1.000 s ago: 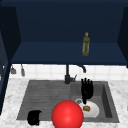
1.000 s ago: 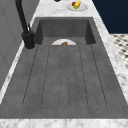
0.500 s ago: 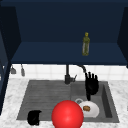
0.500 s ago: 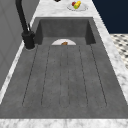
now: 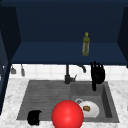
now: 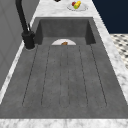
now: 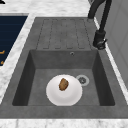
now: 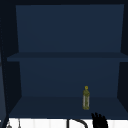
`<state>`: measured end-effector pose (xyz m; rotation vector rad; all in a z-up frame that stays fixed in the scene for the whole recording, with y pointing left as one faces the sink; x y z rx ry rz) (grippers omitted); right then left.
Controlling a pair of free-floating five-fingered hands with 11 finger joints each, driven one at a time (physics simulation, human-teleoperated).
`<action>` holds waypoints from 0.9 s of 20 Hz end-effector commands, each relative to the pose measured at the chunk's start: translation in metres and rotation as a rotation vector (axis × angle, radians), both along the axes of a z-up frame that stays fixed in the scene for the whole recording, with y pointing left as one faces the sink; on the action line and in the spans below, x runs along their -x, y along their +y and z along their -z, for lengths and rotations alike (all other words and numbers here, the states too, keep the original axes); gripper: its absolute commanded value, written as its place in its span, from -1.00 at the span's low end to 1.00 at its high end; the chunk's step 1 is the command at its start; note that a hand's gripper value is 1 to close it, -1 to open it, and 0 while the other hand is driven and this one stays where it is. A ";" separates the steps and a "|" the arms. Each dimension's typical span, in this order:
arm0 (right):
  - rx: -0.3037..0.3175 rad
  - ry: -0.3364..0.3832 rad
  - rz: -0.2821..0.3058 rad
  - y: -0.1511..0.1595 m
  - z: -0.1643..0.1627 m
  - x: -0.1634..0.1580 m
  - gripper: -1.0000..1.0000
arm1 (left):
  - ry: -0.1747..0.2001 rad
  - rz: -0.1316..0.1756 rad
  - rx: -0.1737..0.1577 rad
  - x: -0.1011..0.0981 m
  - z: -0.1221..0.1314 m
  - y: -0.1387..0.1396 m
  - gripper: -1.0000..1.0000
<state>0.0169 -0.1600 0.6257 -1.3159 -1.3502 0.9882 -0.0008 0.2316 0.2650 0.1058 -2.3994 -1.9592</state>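
right hand [image 5: 97, 73] fingers straight, under bottle [image 5: 86, 44] | label unreadable

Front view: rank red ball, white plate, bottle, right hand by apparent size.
1. red ball, though it may sit nearer the camera
2. white plate, partly hidden by the ball
3. right hand
4. bottle, close to the hand

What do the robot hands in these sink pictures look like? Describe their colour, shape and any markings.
Both are plain matt black and human-shaped, with separate slim fingers. The right robot hand ends in a narrow wrist stub, with no arm, cable or sleeve attached. The left robot hand is a compact black shape. No markings show on either.
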 end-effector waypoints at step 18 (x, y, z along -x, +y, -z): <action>-0.004 0.039 -0.006 -0.022 -0.165 -0.041 -1.00 | 0.000 0.000 0.000 0.000 0.000 0.000 0.00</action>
